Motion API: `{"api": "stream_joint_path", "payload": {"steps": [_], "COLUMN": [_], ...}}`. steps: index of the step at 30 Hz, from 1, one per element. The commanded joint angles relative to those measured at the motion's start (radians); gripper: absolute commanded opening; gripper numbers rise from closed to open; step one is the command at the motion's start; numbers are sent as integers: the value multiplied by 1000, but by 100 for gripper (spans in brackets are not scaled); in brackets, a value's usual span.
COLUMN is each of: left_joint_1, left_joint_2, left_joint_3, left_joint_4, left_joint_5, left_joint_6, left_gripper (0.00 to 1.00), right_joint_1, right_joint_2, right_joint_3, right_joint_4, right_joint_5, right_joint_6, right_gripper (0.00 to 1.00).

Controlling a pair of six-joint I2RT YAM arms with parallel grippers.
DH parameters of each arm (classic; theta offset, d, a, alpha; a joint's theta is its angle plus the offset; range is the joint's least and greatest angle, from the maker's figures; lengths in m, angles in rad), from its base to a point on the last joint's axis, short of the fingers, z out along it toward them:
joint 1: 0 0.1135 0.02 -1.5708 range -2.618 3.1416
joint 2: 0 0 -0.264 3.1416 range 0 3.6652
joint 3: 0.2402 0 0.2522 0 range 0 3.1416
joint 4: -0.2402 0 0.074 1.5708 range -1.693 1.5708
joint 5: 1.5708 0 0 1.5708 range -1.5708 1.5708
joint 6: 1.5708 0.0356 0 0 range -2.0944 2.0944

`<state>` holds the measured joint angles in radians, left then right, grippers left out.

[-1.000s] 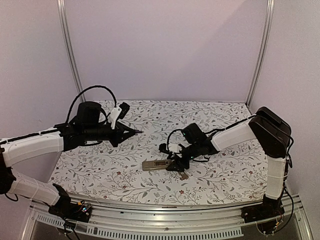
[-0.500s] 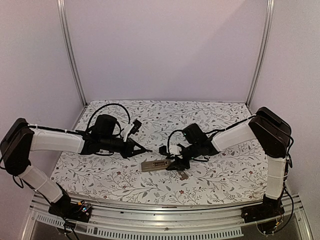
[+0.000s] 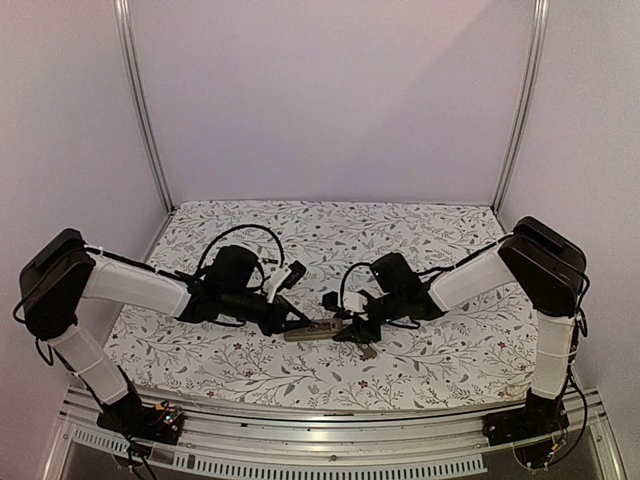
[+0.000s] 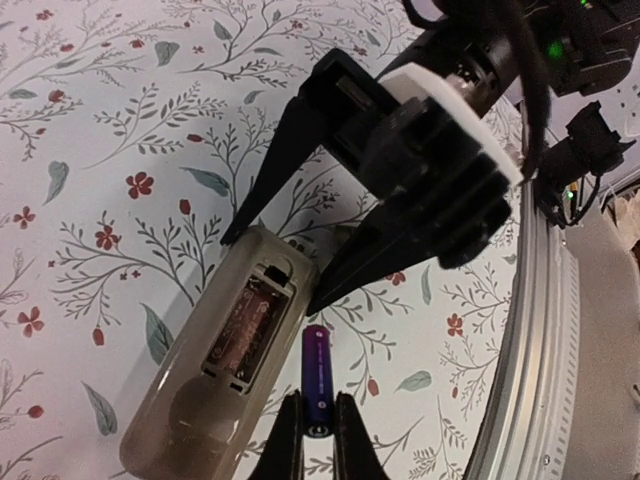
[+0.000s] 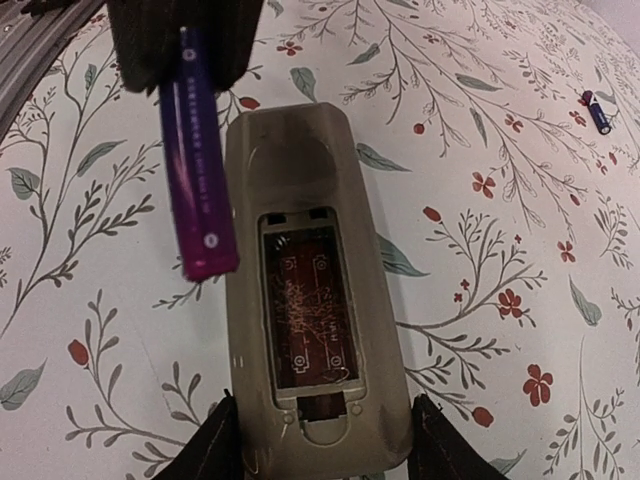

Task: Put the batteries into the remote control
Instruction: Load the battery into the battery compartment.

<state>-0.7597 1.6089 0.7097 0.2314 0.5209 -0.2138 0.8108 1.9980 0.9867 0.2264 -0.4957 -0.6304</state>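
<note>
Exposing its open recess (image 5: 310,310), the remote control (image 5: 300,160) lies beside a battery (image 5: 198,160).

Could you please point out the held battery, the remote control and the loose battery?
held battery (image 4: 316,375): left wrist view, middle of its purple body.
remote control (image 5: 312,300): right wrist view, inside its open recess.
loose battery (image 5: 597,111): right wrist view, its middle.

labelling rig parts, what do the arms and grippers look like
The left arm and right arm are white shells with black joints, black cables looping by each wrist. The left gripper and right gripper are black, each with two tapered wedge fingers; a white plate backs the right one.
</note>
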Motion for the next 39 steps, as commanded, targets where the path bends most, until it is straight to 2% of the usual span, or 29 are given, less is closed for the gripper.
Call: {"api": "stream_joint_path", "payload": {"steps": [1,5,10,21,39], "left_joint_1": [-4,-4,-7,-42,-82], "left_joint_2": [85,96,114,154,228], "left_joint_3": [45,56,77,97,159], "left_joint_4": [-33,-49,-7,-40,-70], "left_joint_5": [-60,-118,-116,-129,-305], "left_joint_6": [18,37,35,56,105], "left_gripper": [0,0,0,0,0], "right_joint_1": [2,2,5,5,5], "right_joint_2": [-30,-33,-33,-39,-48], "right_joint_3": [-39,-50,-54,-59,-61], "right_joint_4": [22,37,50,60,64], "right_joint_5": [-3,-3,-9,3,2], "right_joint_6": [73,107,134,150,162], "right_gripper": [29,29,29,29,29]}}
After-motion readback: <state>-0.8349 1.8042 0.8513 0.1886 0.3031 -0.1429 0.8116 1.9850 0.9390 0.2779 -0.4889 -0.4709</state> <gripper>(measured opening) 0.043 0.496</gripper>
